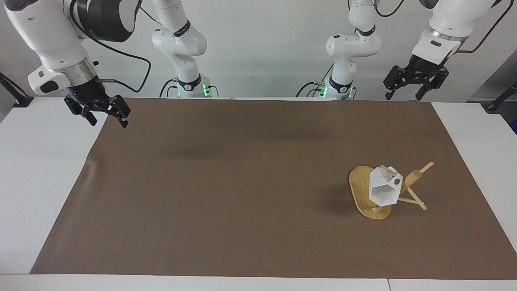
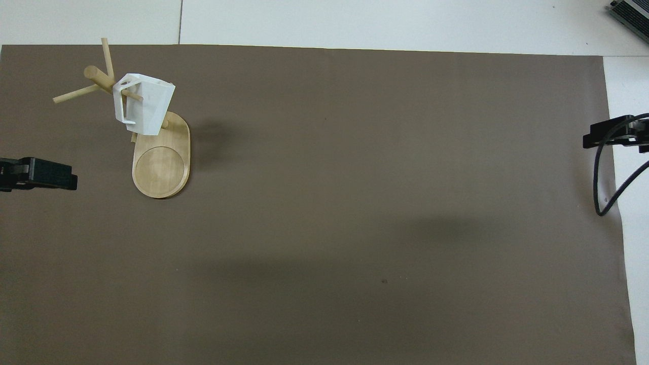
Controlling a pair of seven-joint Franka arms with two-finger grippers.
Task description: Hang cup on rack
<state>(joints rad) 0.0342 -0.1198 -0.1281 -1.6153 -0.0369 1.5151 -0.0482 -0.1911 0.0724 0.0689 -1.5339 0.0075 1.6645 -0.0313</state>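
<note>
The white faceted cup (image 1: 384, 189) (image 2: 143, 104) hangs by its squared handle on a peg of the bamboo rack (image 1: 365, 193) (image 2: 161, 165), which stands on the brown mat toward the left arm's end of the table. My left gripper (image 1: 404, 96) (image 2: 48, 175) is open and empty, raised over the mat's edge at the robots' end, well apart from the rack. My right gripper (image 1: 110, 120) (image 2: 606, 138) is open and empty, raised over the mat's corner at the right arm's end.
A brown mat (image 1: 242, 182) covers most of the white table (image 1: 36, 161). A black cable (image 2: 606, 187) loops down from the right arm. A grey device corner (image 2: 631, 12) lies at the table's farthest corner.
</note>
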